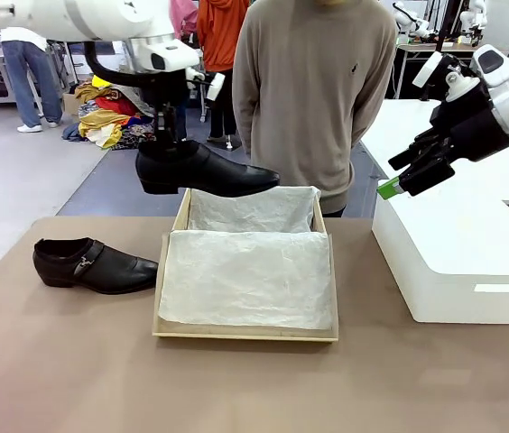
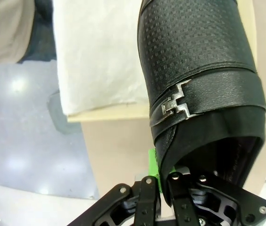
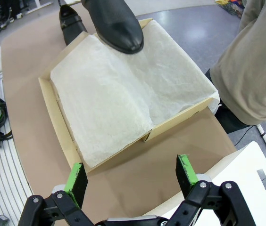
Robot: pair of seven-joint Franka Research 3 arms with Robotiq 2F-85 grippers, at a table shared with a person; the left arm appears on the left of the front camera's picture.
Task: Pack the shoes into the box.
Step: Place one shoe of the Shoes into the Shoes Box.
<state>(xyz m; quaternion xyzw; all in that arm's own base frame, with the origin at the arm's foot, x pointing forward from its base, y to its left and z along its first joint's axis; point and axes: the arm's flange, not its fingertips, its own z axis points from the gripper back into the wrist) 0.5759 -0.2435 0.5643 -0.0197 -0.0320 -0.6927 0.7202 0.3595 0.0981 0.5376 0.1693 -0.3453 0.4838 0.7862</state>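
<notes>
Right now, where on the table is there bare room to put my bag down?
The widest bare table runs along the near edge, in front of the box and the lying shoe. A narrow strip separates box and white block. Crowded: the box's far left corner, where the left gripper holds the other shoe.

No readable text anywhere, far as I can tell. The person's sweater (image 1: 313, 90) has a tiny dark chest mark (image 1: 354, 66) (too small to make out), and the label (image 1: 497, 289) on the white block (image 1: 453, 262) looks blank.
</notes>
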